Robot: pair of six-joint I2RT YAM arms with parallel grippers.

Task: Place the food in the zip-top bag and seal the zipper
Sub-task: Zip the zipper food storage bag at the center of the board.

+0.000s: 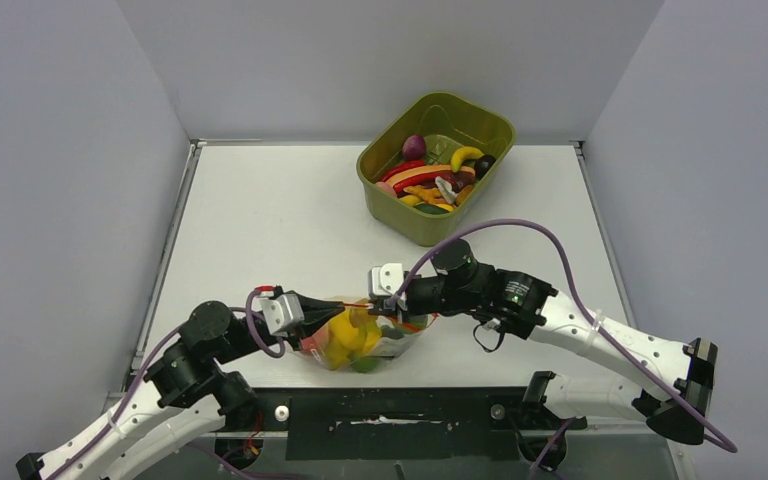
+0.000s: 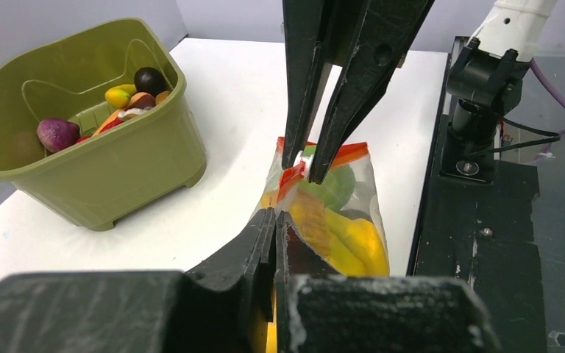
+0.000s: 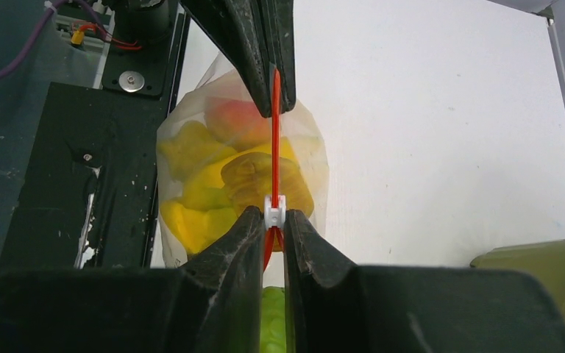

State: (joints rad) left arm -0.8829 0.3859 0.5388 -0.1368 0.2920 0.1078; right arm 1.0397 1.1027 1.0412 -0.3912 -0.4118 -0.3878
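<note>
The zip-top bag (image 3: 184, 121), full of food (image 3: 191, 158), is held up between the claws well short of the green tub (image 1: 435, 225). The left claw (image 1: 325, 311) is clamped tight on the zipper (image 3: 276, 132), and the right claw (image 1: 388, 304) pinches its white slider (image 3: 275, 208). The right claw should draw the slider straight along the strip, which the left must hold taut.

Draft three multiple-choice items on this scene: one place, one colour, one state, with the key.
1. Where is the zip-top bag?
A. at the far left corner
B. between the left tool and right tool, by the near edge
C. beyond the far edge

2. What colour is the zipper?
A. orange-red
B. blue
C. black

3. How is the left tool?
A. wide open
B. out of view
C. shut on the zipper

Key: B, the top view shows it held between both; A, the right wrist view shows an orange-red strip; C, it pinches that strip with no gap.
</note>
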